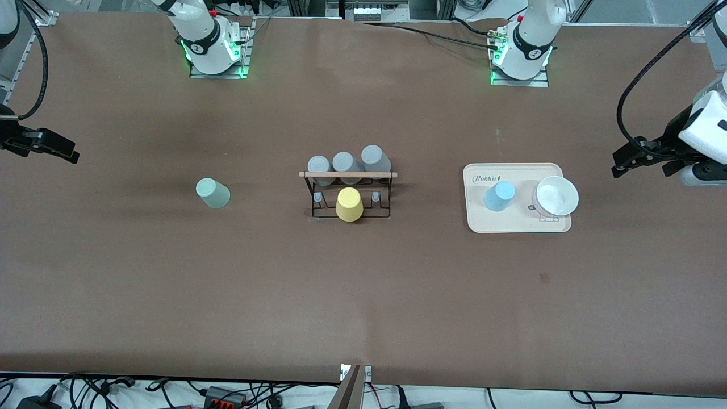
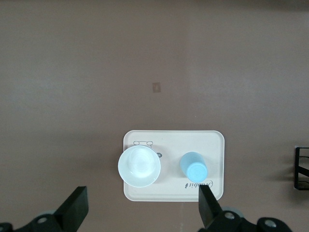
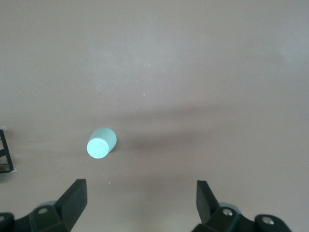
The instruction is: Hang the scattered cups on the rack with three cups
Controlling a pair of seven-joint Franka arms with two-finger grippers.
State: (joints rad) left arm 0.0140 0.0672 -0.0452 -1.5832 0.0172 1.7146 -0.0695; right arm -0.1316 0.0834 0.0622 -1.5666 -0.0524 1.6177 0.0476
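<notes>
Brown table top (image 1: 363, 295) bare across the stretch nearest the front camera. Next back, on one line: sage green cup (image 1: 213, 193) upside down toward the right arm's end; yellow cup (image 1: 349, 204) inverted on the middle peg of the rack's nearer row; light blue cup (image 1: 499, 196) upside down on the beige tray (image 1: 519, 226), just beside a white bowl (image 1: 556, 196), toward the left arm's end. Rack (image 1: 348, 194) at table centre, wooden rod across its top; three grey cups (image 1: 346, 163) on the farther row. Two bare pegs flanking the yellow cup.

Step in hand, judged: first approach, nothing picked yet. Advice: come down straight over a cup, close across its body low enough not to slip off the base, lift clear, keep mouth down, lower onto a bare peg without nudging the yellow cup. For the blue cup, keep fingers clear of the bowl.

Right gripper (image 1: 45, 145) high over the table edge at its own end, jaws spread wide, empty; green cup visible below in its wrist view (image 3: 101, 143). Left gripper (image 1: 644, 156) likewise high at its end, jaws wide apart, holding nothing; blue cup (image 2: 193, 167) and tray below.
</notes>
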